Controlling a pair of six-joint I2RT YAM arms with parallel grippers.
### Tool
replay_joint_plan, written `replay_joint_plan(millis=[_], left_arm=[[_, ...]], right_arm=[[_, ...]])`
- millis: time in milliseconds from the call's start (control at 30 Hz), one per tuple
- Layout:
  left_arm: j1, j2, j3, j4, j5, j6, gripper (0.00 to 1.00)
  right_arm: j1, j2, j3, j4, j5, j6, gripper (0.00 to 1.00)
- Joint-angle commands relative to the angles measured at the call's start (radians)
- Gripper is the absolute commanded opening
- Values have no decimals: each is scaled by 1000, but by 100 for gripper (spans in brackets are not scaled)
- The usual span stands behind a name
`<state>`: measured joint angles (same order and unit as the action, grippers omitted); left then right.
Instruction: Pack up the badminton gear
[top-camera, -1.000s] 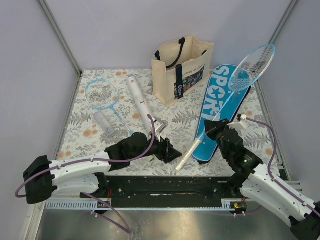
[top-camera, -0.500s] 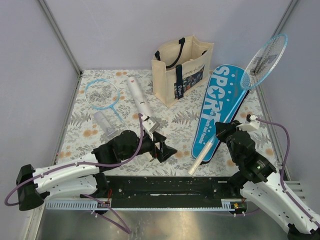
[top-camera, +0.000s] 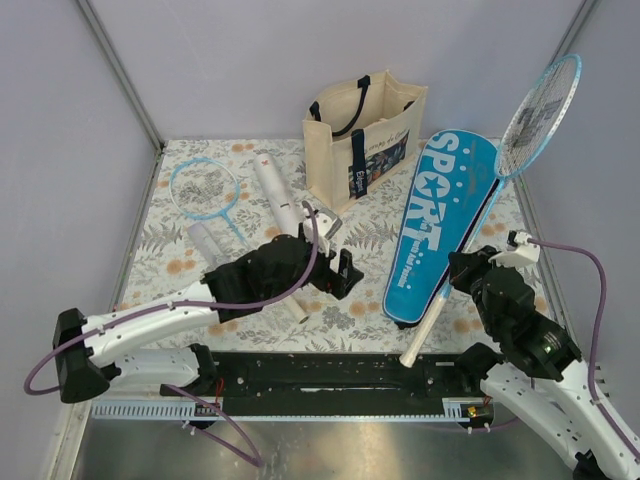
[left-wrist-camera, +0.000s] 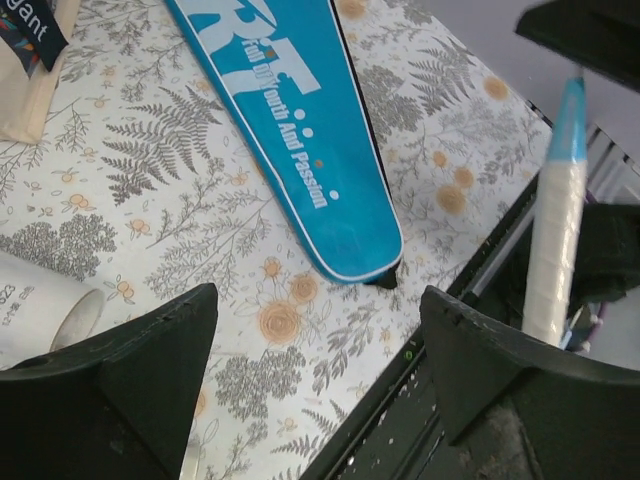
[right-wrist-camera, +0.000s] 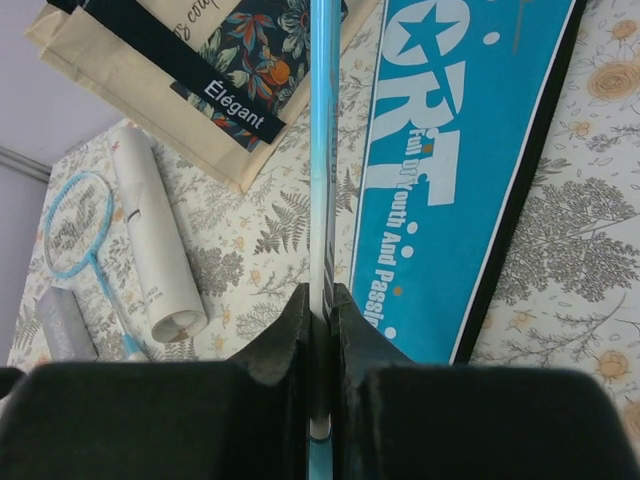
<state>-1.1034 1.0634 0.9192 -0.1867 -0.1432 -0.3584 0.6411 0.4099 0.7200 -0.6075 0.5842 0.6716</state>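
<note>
Two rackets are in view, well apart. At the far left, one light-blue racket lies flat on the floral table, head far and handle nearer. Just right of it lies the long white tube, running far to near, with its near part passing under the left arm. The left gripper hovers over the table, fingers spread wide with nothing between them. The tube's open end lies just left of it.

At far centre the cream tote bag stands upright. Right of it the blue case lettered "SPORT" lies flat, narrow tip nearest.

At the right, the right gripper is clamped on the thin shaft of the second racket. This racket slants over the case's right edge, head raised far right and white handle past the table's near edge.
</note>
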Motion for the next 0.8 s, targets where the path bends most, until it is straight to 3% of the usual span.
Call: replay_joint_plan(millis=[0, 200, 400, 767], left_arm=[[2, 133, 108, -33, -84, -30, 83], [-9, 374, 150, 139, -93, -13, 74], [-117, 674, 300, 182, -148, 105, 72], [-213, 946, 400, 384, -164, 136, 70]], right_arm=[[-4, -25, 56, -101, 2, -20, 0], [-3, -121, 81, -155, -34, 31, 0], [-3, -192, 110, -184, -17, 43, 0], [-4, -275, 176, -215, -3, 20, 0]])
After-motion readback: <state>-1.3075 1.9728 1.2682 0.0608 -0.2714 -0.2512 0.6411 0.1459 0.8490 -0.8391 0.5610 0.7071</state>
